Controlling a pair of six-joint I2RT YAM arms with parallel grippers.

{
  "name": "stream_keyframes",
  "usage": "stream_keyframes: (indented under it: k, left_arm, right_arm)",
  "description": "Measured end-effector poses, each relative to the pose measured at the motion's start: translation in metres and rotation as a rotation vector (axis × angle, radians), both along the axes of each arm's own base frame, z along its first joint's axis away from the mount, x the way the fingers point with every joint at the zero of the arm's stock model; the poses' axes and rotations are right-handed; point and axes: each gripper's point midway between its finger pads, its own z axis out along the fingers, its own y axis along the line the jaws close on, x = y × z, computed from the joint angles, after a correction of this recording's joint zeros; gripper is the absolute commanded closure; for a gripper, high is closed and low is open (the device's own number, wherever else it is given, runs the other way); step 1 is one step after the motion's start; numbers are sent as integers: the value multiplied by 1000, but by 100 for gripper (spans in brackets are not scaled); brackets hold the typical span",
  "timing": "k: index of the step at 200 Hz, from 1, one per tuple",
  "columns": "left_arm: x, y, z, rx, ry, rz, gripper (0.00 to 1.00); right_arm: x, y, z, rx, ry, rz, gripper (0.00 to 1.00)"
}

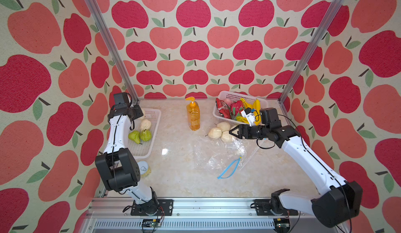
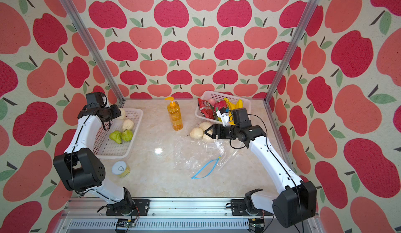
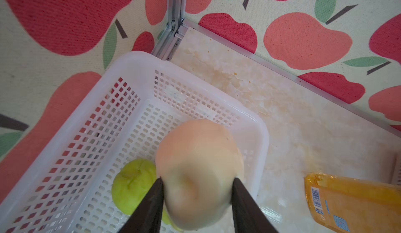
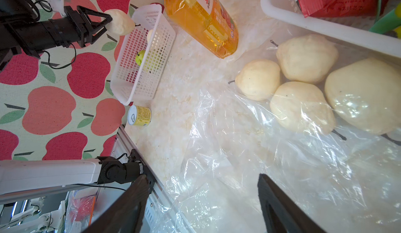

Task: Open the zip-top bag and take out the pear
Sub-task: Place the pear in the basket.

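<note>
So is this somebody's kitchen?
Probably not: it looks like a robot practice booth. The left arm and right arm are bolted to a metal rail, and apple-print walls with metal posts box in the table.

Left hand (image 3: pixel 198 181) grips pale pear (image 3: pixel 199 156) — over white basket (image 3: pixel 134 56); green pear (image 3: pixel 132 184) beneath.

My left arm (image 1: pixel 118 130) rises from its base at seven o'clock of the table and folds at the elbow. The forearm runs on toward eleven o'clock. At the wrist the left gripper (image 3: pixel 198 181) points to three o'clock, with both dark fingers (image 3: pixel 152 206) pressed on the sides of a pale pear (image 3: pixel 195 154), which is lifted. My right arm (image 1: pixel 303 154) stretches from five o'clock toward eleven o'clock. Its wrist bends so the right gripper (image 1: pixel 232 132) points to nine o'clock, jaws spread wide with nothing between them.
</note>
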Motion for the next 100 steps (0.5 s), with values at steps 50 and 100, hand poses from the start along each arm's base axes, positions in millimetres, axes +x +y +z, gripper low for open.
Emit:
stream_keyframes:
  k: [50,100]
  left_arm:
    - [28,39,-33,103,98,52,50]
    - [25,57,-64,125,182,77,43]
  right_arm:
    - [1,-4,-9,-24,7,-19,18]
    - [2,-10,-23,-67,20,-38,20]
